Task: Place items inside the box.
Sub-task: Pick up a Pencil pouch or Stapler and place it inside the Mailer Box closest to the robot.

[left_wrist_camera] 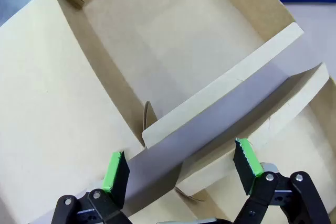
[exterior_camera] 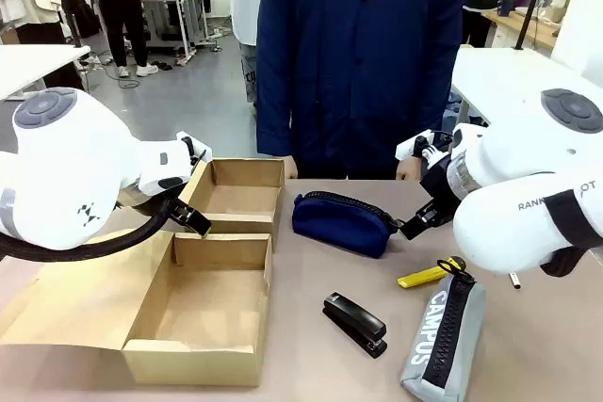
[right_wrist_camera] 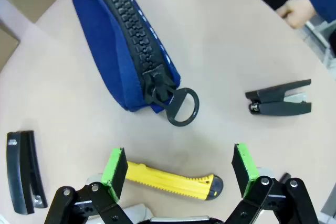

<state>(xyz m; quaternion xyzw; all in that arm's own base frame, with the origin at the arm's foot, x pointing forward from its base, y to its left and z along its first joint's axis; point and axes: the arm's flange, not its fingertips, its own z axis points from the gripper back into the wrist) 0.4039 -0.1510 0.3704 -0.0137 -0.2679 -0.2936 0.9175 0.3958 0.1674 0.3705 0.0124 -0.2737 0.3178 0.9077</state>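
Note:
The open cardboard box point(exterior_camera: 193, 360) stands at the table's left, its flaps spread. My left gripper point(exterior_camera: 191, 220) hangs open over the box's inner flap point(left_wrist_camera: 226, 82), green pads point(left_wrist_camera: 116, 171) on either side of it, holding nothing. A navy blue pouch point(exterior_camera: 344, 221) lies mid-table, a black stapler point(exterior_camera: 356, 322) nearer the front. The grey "CAMPUS" pencil case point(exterior_camera: 443, 341) is at the front right, with the yellow pen-like tool point(exterior_camera: 429, 275) just behind it. My right gripper point(right_wrist_camera: 179, 156) is open just above the yellow tool point(right_wrist_camera: 173, 182), beside the pouch's zip ring point(right_wrist_camera: 182, 107).
A person in a dark blue coat stands at the far edge, both hands off the table. A small black clip-like tool point(right_wrist_camera: 278, 100) lies to the right of the pouch. The stapler point(right_wrist_camera: 21, 171) lies left of my right gripper. Bare table shows between the items.

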